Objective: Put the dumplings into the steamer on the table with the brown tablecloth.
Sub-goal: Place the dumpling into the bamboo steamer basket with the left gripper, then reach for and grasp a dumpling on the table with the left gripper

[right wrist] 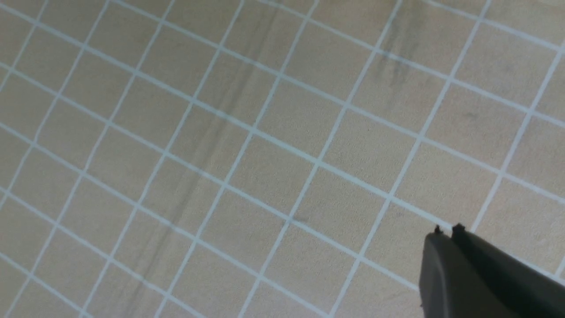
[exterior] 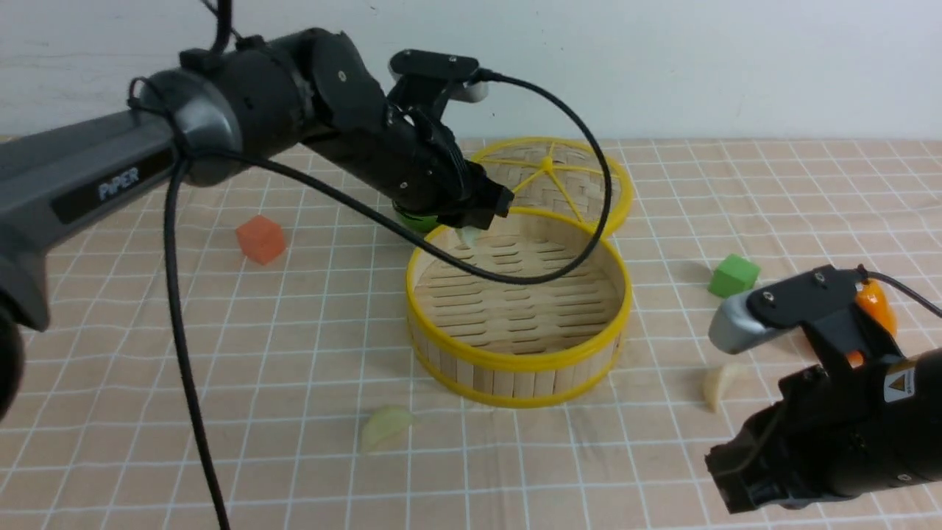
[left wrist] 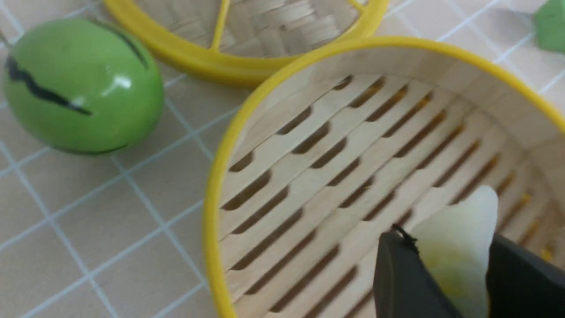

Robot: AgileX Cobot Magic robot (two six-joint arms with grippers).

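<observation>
- left gripper [exterior: 472, 230] [left wrist: 459, 269] – jaws clamped on a pale greenish dumpling [exterior: 467, 235] [left wrist: 459, 247], pinched between both black fingers [left wrist: 397, 278], tip sticking out past them
- that dumpling hangs over the steamer [exterior: 515, 362] [left wrist: 215, 190], just inside its far-left rim, above the slatted floor; it isn't touching the slats
- steamer sits upright on the brown tablecloth [exterior: 294, 353] [right wrist: 265, 154], lid off
- woven lid [exterior: 559, 173] [left wrist: 265, 26] lies flat behind the steamer, its yellow rim touching or nearly touching the steamer's far rim
- green egg-shaped toy [exterior: 416, 219] [left wrist: 84, 84] with a black jagged line, on the cloth just beside the steamer's far-left side, mostly hidden by the left arm in the front view
- second dumpling [exterior: 386, 428] on the cloth, near the steamer's front-left
- third dumpling [exterior: 717, 384] on the cloth, right of the steamer, near the right arm
- orange cube [exterior: 260, 239] well left of the steamer; green cube [exterior: 733, 275] to the steamer's right
- right gripper [right wrist: 448, 232] – jaws closed together, nothing between them, over bare cloth, well off the steamer's front-right
- orange object [exterior: 876, 305] behind the right arm, mostly hidden – possibly another toy
</observation>
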